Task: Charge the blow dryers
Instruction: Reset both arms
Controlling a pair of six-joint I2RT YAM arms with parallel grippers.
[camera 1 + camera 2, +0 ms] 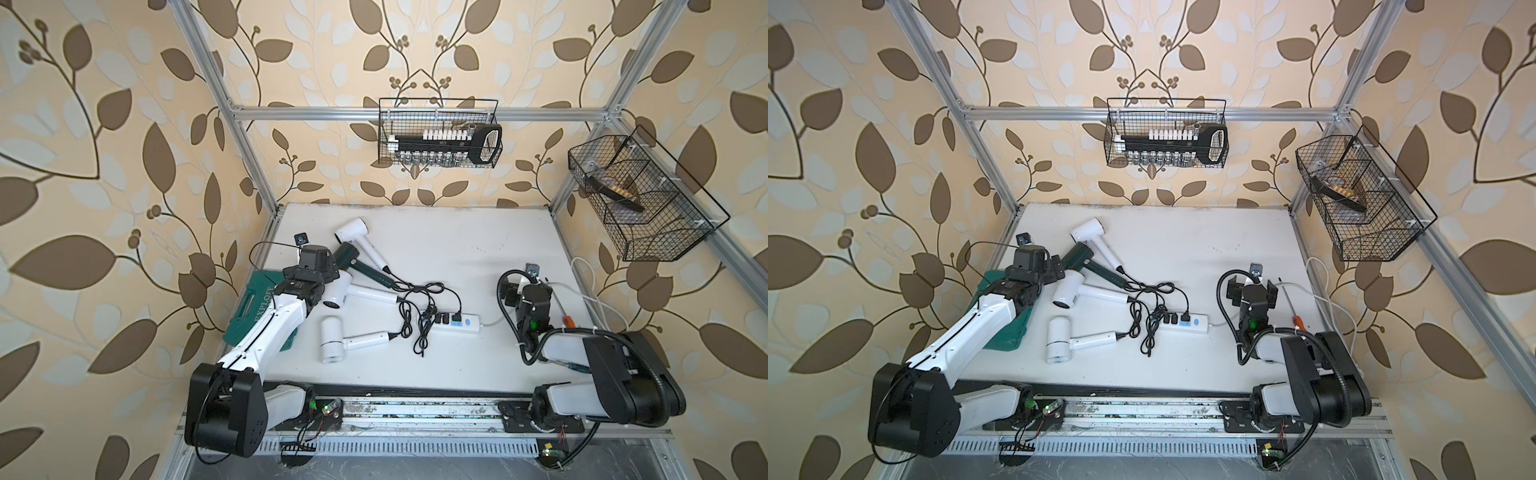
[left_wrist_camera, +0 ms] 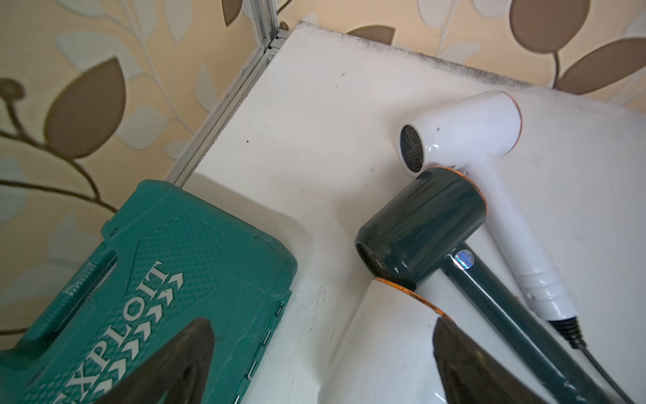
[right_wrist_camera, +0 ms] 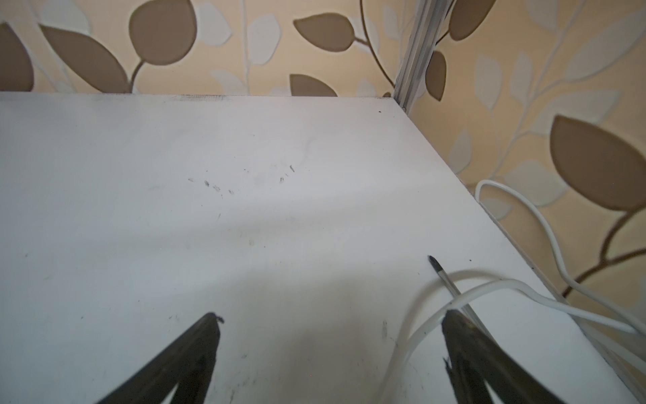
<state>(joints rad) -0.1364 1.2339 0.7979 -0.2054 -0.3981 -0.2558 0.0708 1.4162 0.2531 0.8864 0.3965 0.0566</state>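
In both top views the four blow dryers lie on the white tabletop [image 1: 478, 249], left of centre. The far white dryer [image 1: 353, 232] is uppermost. The dark green dryer [image 1: 348, 254] lies just below it, its head touching that dryer's handle. The middle white dryer [image 1: 337, 296] comes next, and the near white dryer [image 1: 331, 340] is lowest, apart from the rest. Their black cords [image 1: 415, 299] run right in a tangle to the white power strip [image 1: 461, 323] at the centre, where black plugs sit in its sockets. The left end effector [image 2: 323, 325] is open and grips nothing, its fingers spread wide above the green case [image 2: 167, 280] and the middle white dryer's head. The right end effector [image 3: 330, 314] is also open and empty, over bare tabletop at the right, beside a white cable [image 3: 489, 286] and a screwdriver [image 3: 443, 275].
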